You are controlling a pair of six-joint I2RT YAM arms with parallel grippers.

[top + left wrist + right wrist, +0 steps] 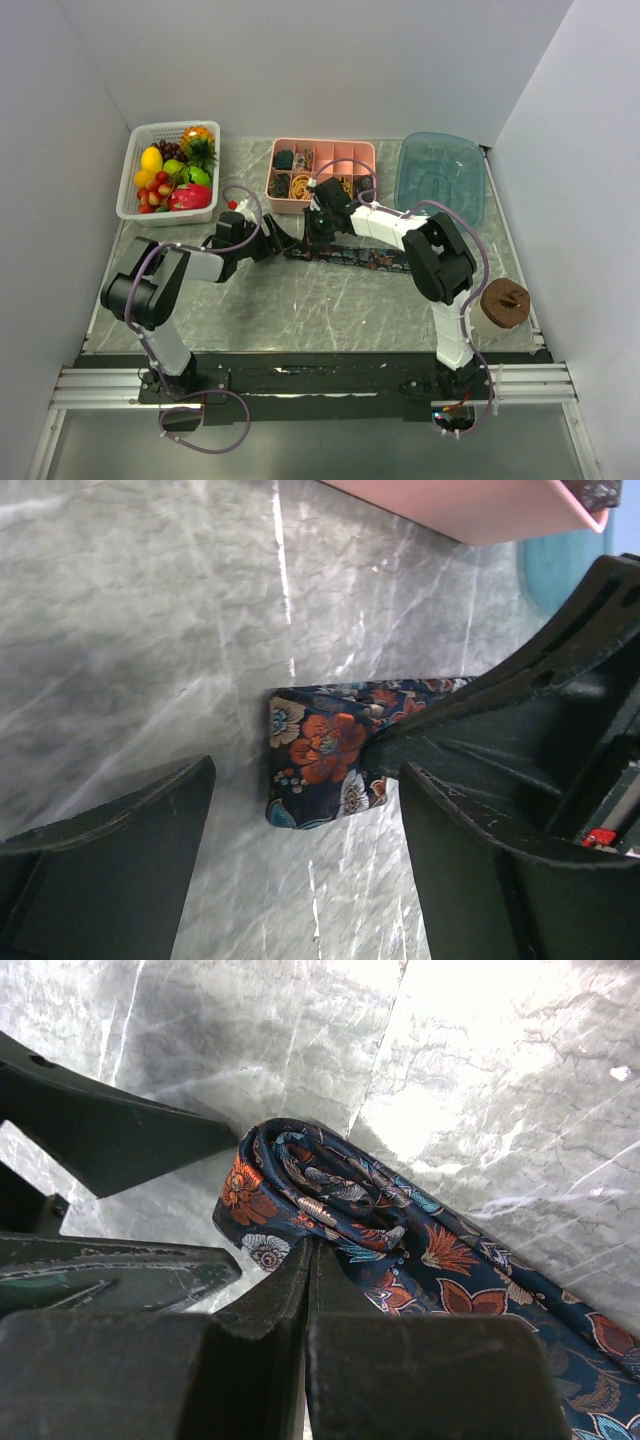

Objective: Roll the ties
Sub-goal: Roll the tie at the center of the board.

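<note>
- Nearest my left wrist lens, my left gripper (305, 780) shows two matte black, wedge-shaped fingers (120, 860) standing apart. The rolled end of the tie (320, 750) sits in the gap between them. Bare table shows beside the left finger. At the right finger I cannot tell whether fabric touches.
- Far left at the back stands a white plastic lattice basket (128, 195) heaped with glossy fruit shapes in yellow, green and red, one of them a pineapple.
- Under everything, the table (300, 310) is a smooth grey-green marbled surface with pale veins and a slight sheen.
- From above, the tie is a long narrow strip across the middle of the table, running rightward from my two grippers. Its woven cloth is dark navy with orange-red flowers and blue and tan sprigs. Its left end is coiled into a tight, soft-edged roll.
- Behind it sits a pink rectangular tray (322, 146) divided into compartments. Some hold dark bundles and one holds a tangle of yellow-orange bands.
- My right gripper (308, 1260) has its flat black fingers pressed together, nipping the near edge of the roll.
- Right of the tray is a translucent blue tub (440, 170) with rounded corners.
- At the right edge of the table rests a brown round disc (503, 303).
</note>
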